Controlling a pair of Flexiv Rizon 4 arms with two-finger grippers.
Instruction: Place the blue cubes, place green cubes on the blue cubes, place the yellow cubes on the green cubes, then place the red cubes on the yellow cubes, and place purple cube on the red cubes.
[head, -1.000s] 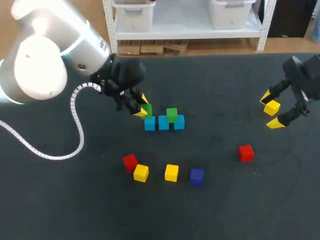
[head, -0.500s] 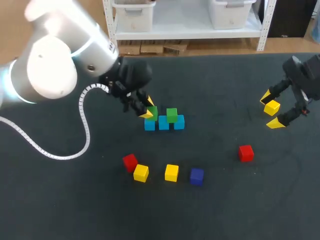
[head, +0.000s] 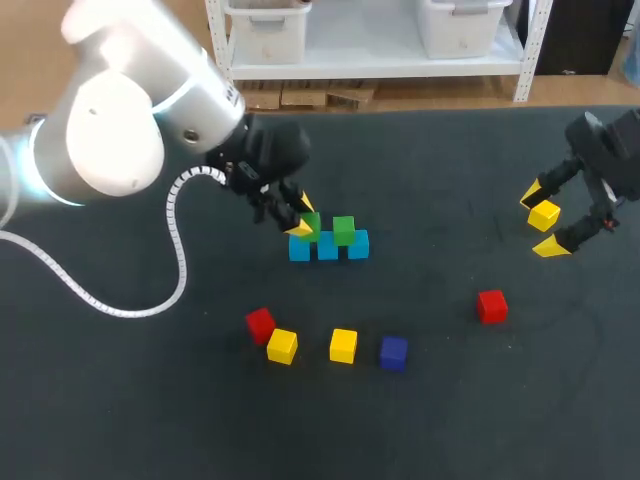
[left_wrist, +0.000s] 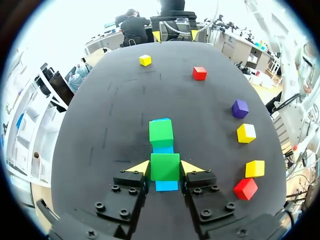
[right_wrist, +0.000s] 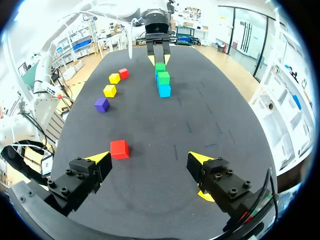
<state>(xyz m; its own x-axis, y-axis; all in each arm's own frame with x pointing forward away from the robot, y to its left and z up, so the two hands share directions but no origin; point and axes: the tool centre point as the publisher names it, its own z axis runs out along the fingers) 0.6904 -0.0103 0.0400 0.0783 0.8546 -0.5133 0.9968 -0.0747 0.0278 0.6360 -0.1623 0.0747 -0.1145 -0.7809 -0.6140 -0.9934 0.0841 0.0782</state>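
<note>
Three blue cubes (head: 328, 246) lie in a row on the black table. One green cube (head: 344, 230) rests on the row's right part. My left gripper (head: 303, 222) is shut on a second green cube (head: 311, 226), held just above the row's left part. In the left wrist view this held green cube (left_wrist: 165, 166) sits between the yellow tips, over a blue cube (left_wrist: 166, 185), with the placed green cube (left_wrist: 161, 133) ahead. My right gripper (head: 546, 222) stands open at the far right, well above the table, with a yellow cube (head: 544, 214) lying below.
Nearer the front lie a red cube (head: 260, 323), two yellow cubes (head: 282, 346) (head: 343, 345) and a purple cube (head: 393, 352). Another red cube (head: 491, 306) sits to the right, also seen in the right wrist view as the red cube (right_wrist: 119, 149).
My left gripper has carried the green cube rightward, from beside the blue row's left end to above it. The right arm has stayed still.
</note>
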